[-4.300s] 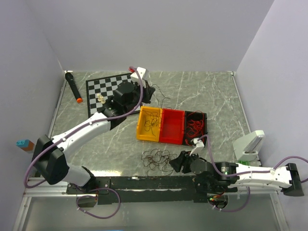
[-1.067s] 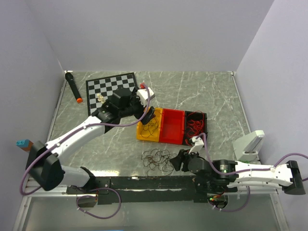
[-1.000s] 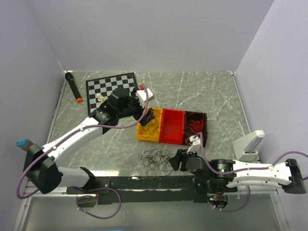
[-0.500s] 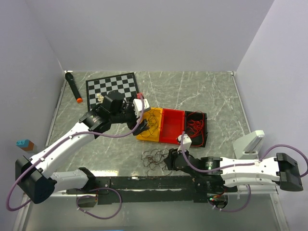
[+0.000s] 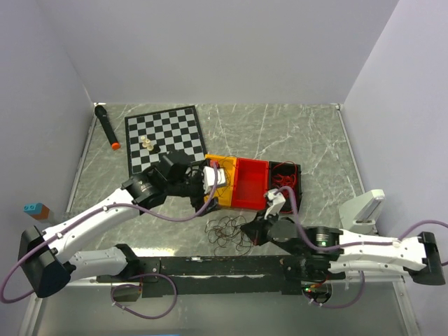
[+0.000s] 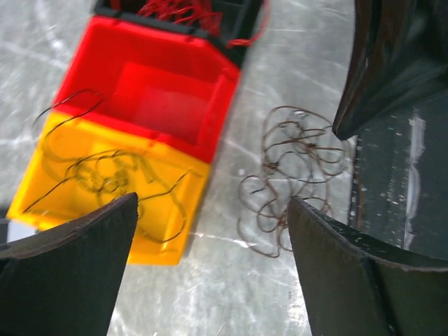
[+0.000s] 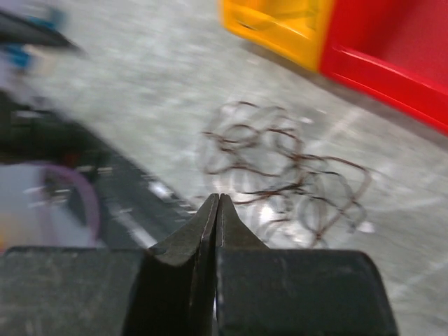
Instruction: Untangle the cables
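A loose tangle of thin dark cables lies on the marble table, in front of the bins. More dark cables lie in the yellow bin. Red cables fill the black bin. My right gripper is shut, its tips well above the tangle's right edge. The strands lie on the table below the tips. My left gripper hangs open above the table by the yellow bin's near corner, holding nothing.
An empty red bin sits between the yellow and black ones. A chessboard with small pieces and a black microphone lie at the back left. A white object stands at the right, with a black rail along the near edge.
My right gripper has shut above the tangle's edge. The left arm has come nearer, from over the yellow bin to its near corner, and its gripper has opened.
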You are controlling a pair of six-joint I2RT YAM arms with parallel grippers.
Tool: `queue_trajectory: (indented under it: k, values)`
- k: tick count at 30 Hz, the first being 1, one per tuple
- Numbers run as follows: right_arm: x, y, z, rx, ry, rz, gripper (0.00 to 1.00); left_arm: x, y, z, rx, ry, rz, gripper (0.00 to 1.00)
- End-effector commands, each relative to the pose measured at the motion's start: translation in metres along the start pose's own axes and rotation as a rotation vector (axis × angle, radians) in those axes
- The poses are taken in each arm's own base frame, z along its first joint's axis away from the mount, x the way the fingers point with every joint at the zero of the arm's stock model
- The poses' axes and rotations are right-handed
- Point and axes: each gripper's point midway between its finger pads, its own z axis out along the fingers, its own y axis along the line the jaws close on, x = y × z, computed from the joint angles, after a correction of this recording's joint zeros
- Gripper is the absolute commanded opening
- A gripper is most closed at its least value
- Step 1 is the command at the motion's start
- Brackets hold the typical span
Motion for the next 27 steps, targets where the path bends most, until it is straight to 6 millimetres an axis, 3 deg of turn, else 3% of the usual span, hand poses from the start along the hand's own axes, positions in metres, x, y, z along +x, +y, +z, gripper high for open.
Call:
queue_trajectory:
  k: [1, 3, 6, 9, 11, 14, 20, 24, 27]
  values:
    - [-0.009, 0.02, -0.018, -0.157, -0.022, 0.007, 0.0, -0.008, -0.023, 0.01, 0.101, -0.058, 0.011, 0.98]
    - [-0.011, 0.014, -0.023, -0.149, -0.032, 0.018, 0.0, -0.002, -0.031, 0.016, 0.142, -0.047, 0.001, 0.98]
    - [-0.011, -0.012, -0.027, -0.035, -0.037, 0.035, 0.02, 0.008, -0.038, 0.031, 0.163, -0.03, 0.017, 0.99]
    - [-0.01, -0.037, -0.031, 0.077, -0.052, 0.07, 0.26, 0.009, -0.04, 0.047, 0.184, -0.022, -0.01, 0.97]
    - [-0.008, -0.046, -0.033, 0.108, -0.06, 0.081, 0.34, 0.009, -0.043, 0.058, 0.216, -0.014, 0.002, 0.95]
    - [-0.004, -0.058, -0.034, 0.137, -0.07, 0.105, 0.35, 0.005, -0.049, 0.07, 0.266, -0.021, 0.114, 0.89]
    - [-0.005, -0.064, -0.038, 0.125, -0.098, 0.107, 0.35, 0.014, -0.049, 0.101, 0.329, 0.04, 0.247, 0.88]
    - [-0.009, -0.06, -0.039, 0.092, -0.115, 0.119, 0.33, 0.015, -0.05, 0.118, 0.366, 0.064, 0.299, 0.87]
    - [-0.013, -0.058, -0.042, 0.081, -0.124, 0.118, 0.33, 0.026, -0.06, 0.121, 0.447, 0.091, 0.358, 0.79]
